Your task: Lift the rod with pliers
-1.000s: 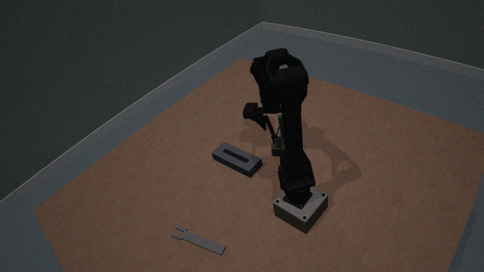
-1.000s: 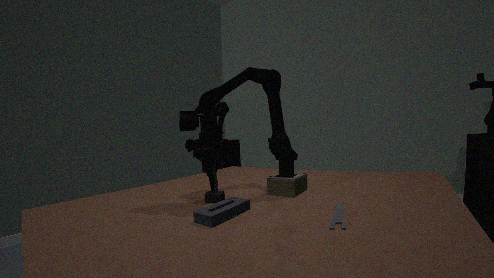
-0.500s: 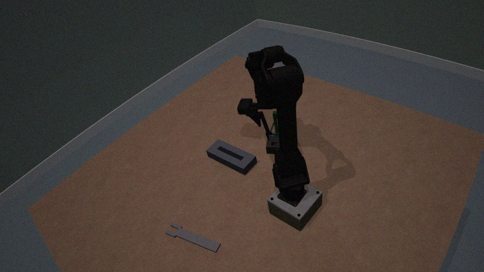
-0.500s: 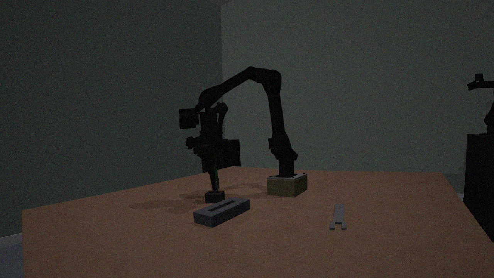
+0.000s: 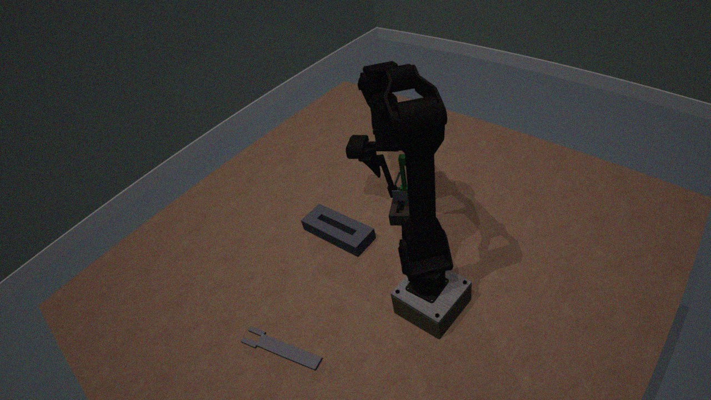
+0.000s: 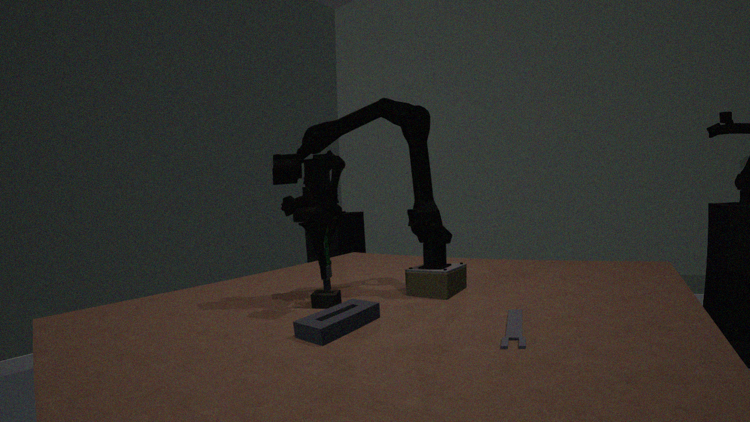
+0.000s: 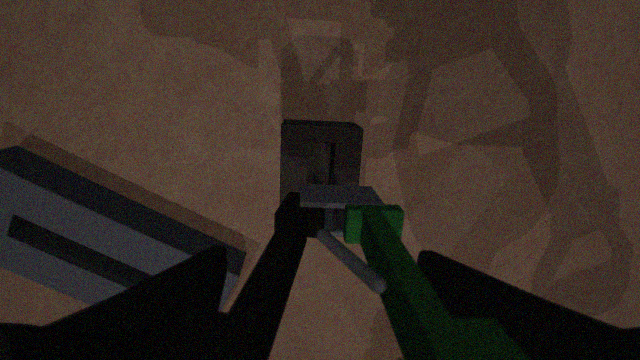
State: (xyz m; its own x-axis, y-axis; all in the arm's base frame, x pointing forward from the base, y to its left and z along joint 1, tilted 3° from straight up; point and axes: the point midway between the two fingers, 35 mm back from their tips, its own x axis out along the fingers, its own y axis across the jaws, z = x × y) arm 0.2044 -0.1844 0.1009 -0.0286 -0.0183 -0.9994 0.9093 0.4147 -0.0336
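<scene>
Dim rm, grey-green walls [image 5: 149, 64] [image 6: 524, 63], brown tabletop [image 5: 238, 278] [image 6: 210, 367] [image 7: 200, 90].

From where I steer, the small dark block [image 5: 396, 219] [image 6: 325, 300] [image 7: 300, 137] sits directly below the pliers [image 5: 402, 171] [image 6: 327, 270] [image 7: 390, 250] — the slotted block [image 5: 312, 219] [image 6: 309, 329] [image 7: 90, 227] stands low just beside it, across a narrow strip of bench [image 5: 248, 248] [image 6: 262, 367] [image 7: 200, 100]. I see a wider low lane between the slotted block and the flat forked piece [image 5: 290, 350] [image 6: 514, 322]; the arm's base box [image 5: 415, 318] [image 6: 427, 283] walls one side.
</scene>
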